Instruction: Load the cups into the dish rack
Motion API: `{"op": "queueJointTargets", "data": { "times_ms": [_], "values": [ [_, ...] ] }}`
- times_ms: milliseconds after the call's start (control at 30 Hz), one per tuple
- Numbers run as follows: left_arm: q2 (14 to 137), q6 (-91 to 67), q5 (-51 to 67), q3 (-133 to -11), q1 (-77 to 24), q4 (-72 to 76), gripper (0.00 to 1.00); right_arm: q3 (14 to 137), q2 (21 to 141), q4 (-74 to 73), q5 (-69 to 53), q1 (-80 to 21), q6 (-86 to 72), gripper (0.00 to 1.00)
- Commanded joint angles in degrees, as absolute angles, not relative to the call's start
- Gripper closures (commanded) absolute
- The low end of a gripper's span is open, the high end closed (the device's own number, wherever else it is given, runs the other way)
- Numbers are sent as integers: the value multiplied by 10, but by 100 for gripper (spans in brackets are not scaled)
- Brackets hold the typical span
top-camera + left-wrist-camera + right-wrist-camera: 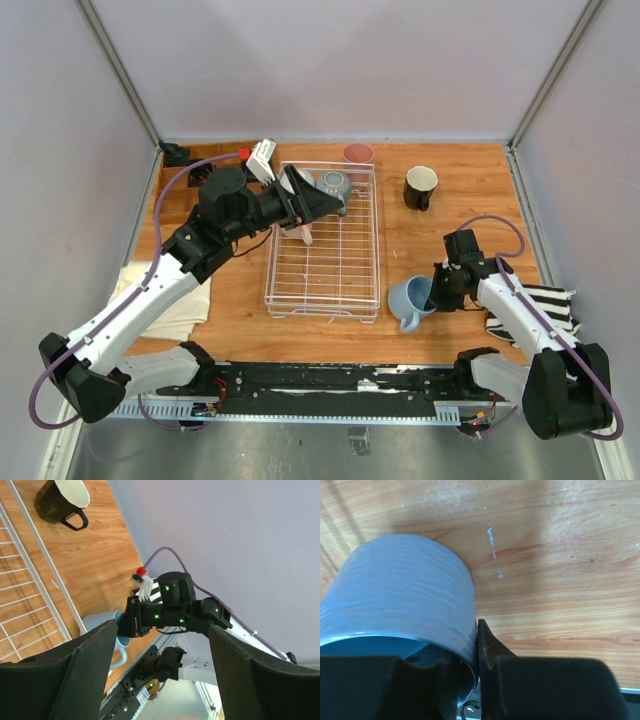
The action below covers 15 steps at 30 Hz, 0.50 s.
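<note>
Right pincer (470, 652) pinches light blue mug (395, 590) wall, handle visible

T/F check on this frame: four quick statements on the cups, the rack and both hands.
1. The right hand pinches the wall of the light blue mug. True.
2. The black mug sits in the dish rack. False: it stands on the table, right of the rack.
3. The left hand is open, holding nothing. True.
4. The dish rack holds no cups. False: a grey-green mug sits at its far end.
</note>
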State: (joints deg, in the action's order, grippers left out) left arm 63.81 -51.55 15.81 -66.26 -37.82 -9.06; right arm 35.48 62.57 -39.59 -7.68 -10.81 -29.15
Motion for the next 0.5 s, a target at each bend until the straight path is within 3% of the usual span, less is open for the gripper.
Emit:
{"op": "queueJointTargets", "data": {
  "times_ms": [0,267,467],
  "values": [
    [639,-528,202,-640,-374,-51,21,376,607,-405,-97,-102,-284,99],
    [633,-584,279,-568,-370,53,21,497,573,-434,-211,-17,-275,99],
    [633,-661,305,-522,-371,153,21,562,576,-352,-309,6,-355,99]
  ]
}}
